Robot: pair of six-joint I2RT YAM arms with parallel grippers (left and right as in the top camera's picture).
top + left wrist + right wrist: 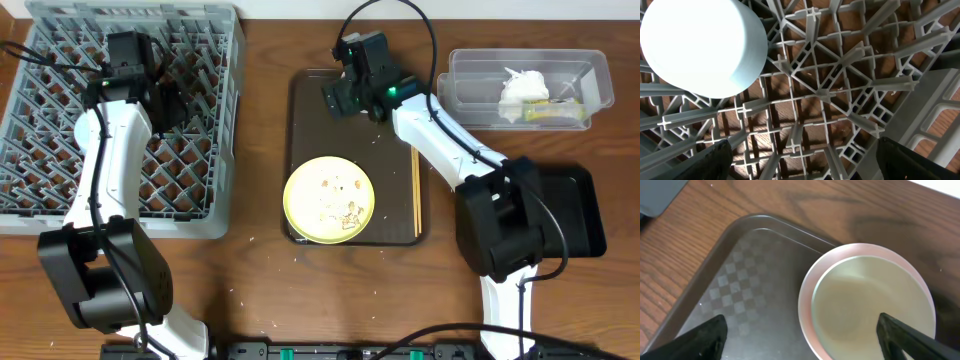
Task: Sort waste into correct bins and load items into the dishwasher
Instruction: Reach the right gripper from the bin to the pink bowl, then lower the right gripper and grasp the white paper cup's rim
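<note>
Crockery awaits loading: the right claw (800, 332) hangs with its two fingers spread wide over the far corner of the dark brown serving tray (740, 290). The small cup-like bowl (870, 305) sits upright just below, toward the claw's right finger, and is not gripped. Rigid and smooth-walled, with a pinkish rim around a creamy hollow, the bowl looks light but slippery and breakable. A pinch across the rim, one finger inside and one outside, seems the surest hold. Behind the claw on the same chequer-textured tray lie the pale yellow plate (328, 199), flecked with rice-like scraps (345, 210), and thin, stiff wooden chopsticks (416, 195). Across the table the left claw (802, 152), fingers likewise apart and empty, hovers over the grey lattice dish rack (840, 75). A glossy light blue bowl (700, 45) rests among the pegs, ahead of the claw and to its left.
</note>
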